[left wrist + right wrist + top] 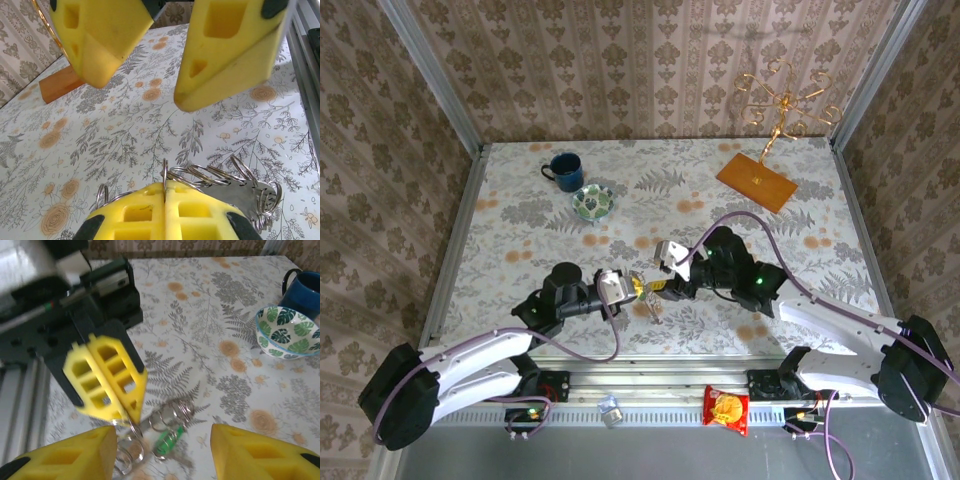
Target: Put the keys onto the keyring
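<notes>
My left gripper point(636, 288) is shut on the thin metal keyring point(164, 172), which is clamped edge-on between its yellow fingers point(150, 210). A cluster of small split rings point(220, 175) and a silvery key point(240, 192) hang from the keyring well above the table. The key's green tag point(167, 440) dangles beside the coil of rings point(175, 412). My right gripper point(162, 432) stands open directly facing the left one point(131, 415), its fingers point(65, 455) spread either side of the hanging keys without touching them. From the left wrist its two fingers point(100, 40) loom wide apart above.
A blue mug point(563, 170) and a green-patterned bowl point(592, 203) stand at the back left. A gold wire stand point(780, 100) on an orange wooden base point(757, 180) sits at the back right. A red snack packet point(726, 408) lies on the front rail.
</notes>
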Robot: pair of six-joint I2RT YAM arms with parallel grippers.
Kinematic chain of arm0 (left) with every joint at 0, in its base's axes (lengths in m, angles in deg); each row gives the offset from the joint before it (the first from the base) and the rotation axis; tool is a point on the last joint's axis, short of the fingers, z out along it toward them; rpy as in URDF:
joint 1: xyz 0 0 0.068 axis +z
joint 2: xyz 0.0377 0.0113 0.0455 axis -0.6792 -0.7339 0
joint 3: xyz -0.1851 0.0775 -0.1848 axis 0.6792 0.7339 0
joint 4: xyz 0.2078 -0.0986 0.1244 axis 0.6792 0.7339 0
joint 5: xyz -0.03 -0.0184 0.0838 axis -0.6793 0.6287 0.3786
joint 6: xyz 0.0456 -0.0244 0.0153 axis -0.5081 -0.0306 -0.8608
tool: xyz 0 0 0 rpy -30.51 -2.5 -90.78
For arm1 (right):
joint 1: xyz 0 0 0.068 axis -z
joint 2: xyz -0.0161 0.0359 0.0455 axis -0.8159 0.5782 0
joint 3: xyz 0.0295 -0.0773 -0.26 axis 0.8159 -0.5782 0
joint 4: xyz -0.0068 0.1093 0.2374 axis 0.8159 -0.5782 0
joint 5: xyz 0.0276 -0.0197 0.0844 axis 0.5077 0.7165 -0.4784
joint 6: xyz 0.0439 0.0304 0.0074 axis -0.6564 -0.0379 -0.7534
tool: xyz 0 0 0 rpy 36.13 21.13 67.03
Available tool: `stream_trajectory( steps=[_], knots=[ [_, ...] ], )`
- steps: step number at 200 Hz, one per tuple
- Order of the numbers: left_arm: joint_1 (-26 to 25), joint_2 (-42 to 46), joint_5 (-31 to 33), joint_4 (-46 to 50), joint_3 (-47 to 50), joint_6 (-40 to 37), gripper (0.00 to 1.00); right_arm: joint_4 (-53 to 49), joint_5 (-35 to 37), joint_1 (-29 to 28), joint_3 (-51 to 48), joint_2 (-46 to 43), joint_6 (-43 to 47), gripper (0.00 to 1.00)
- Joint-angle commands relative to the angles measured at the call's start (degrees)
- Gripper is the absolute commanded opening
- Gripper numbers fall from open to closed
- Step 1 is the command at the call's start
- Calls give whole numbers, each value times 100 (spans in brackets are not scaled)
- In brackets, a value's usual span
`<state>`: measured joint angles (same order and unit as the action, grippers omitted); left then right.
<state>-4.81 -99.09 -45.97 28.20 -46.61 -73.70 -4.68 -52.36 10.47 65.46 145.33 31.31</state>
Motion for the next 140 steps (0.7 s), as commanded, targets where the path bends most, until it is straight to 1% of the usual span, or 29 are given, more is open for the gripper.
stream_trajectory(
  steps=[1,17,35,53,89,140],
  knots=[
    [-101,-25,224,-194,-107,115,0,336,628,-232,-69,74,-1366,58],
    [-166,-76,354,-165,-159,131,0,450,931,-266,-58,136,-2128,59],
    [-205,-124,409,-162,-182,123,0,573,1042,-290,-162,159,-2508,59],
    [-217,-158,436,-179,-200,113,0,694,1091,-299,-289,193,-2700,59],
    [-240,-143,514,-205,-208,130,0,813,899,-403,-382,301,-2921,59],
    [-247,-151,494,-412,-173,185,0,885,1027,-457,-427,474,-3161,60]
  ],
)
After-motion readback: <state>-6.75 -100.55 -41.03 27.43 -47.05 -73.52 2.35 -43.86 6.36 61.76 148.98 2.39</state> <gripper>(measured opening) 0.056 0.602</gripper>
